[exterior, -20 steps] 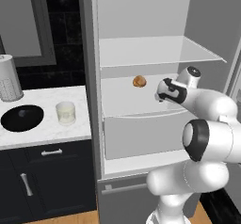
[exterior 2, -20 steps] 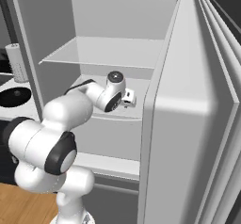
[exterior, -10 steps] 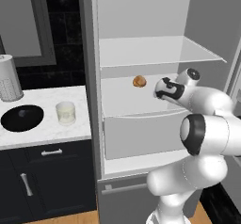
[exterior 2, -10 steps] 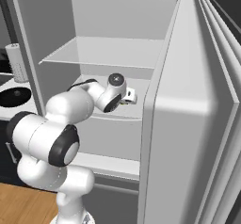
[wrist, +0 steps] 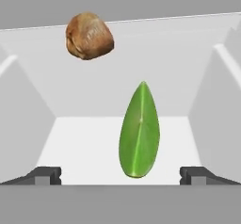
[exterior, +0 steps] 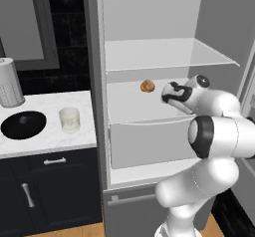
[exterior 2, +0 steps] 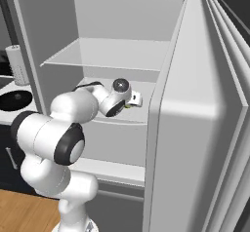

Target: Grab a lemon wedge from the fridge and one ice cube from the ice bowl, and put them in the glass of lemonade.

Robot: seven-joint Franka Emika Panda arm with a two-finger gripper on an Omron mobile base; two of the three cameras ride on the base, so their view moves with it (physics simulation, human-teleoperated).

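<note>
Lemon wedge [wrist: 139, 132] lies between the spread claw [wrist: 120, 175] tips, seemingly untouched.

No readable text, label or number anywhere.

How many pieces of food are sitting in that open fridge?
2: a green lemon wedge on the middle shelf before the claw, and a brown lumpy item farther back. The drawer's contents are hidden.

arm [exterior: 214, 136]: glossy white, rounded segments | joints: dark bands | hand: white with black collar, round grey cap
</note>
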